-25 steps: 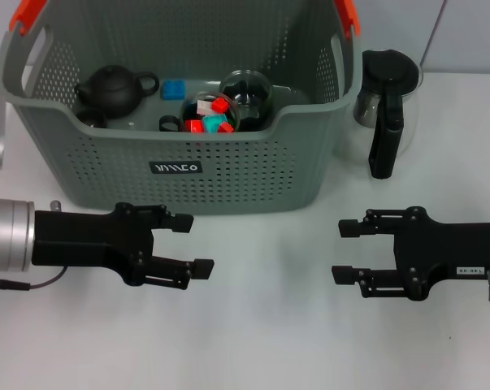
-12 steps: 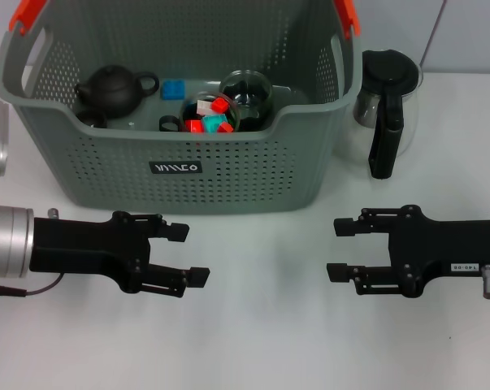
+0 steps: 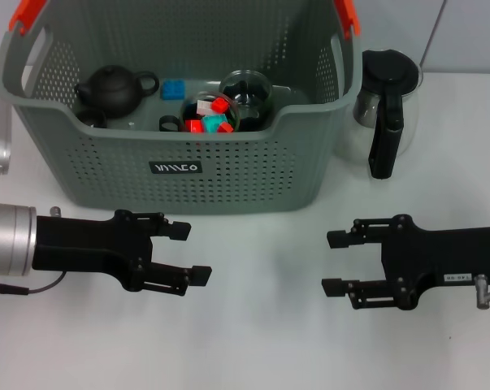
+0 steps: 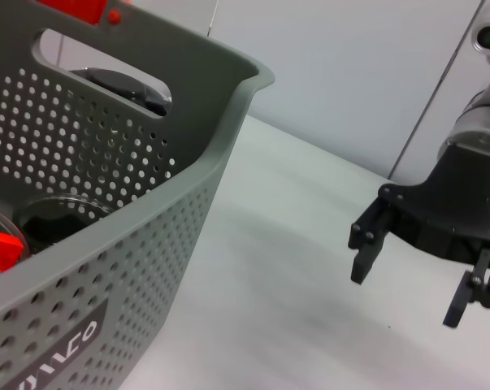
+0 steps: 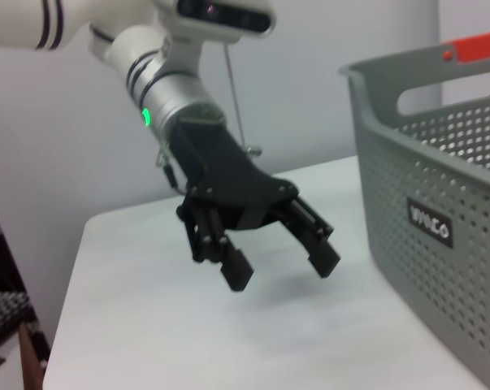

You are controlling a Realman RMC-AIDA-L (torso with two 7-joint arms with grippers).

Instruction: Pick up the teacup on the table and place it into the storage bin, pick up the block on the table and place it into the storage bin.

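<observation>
While one storage bin (image 3: 188, 146) sits at the surface's (image 3: 261, 325) far edge, one blue block (image 3: 173, 88) lies inside it. Two claws, left claw (image 3: 190, 252) and right claw (image 3: 335, 262), hover in front, jaws apart, facing across bare surface.

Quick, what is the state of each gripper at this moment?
Left gripper: open, holding nothing, over the table in front of the storage bin.
Right gripper: open, holding nothing, over the table.

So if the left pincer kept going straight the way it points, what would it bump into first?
Probably the right pincer. The left pincer points across the table toward it, with only bare tabletop between; the storage bin sits off to the side.
</observation>
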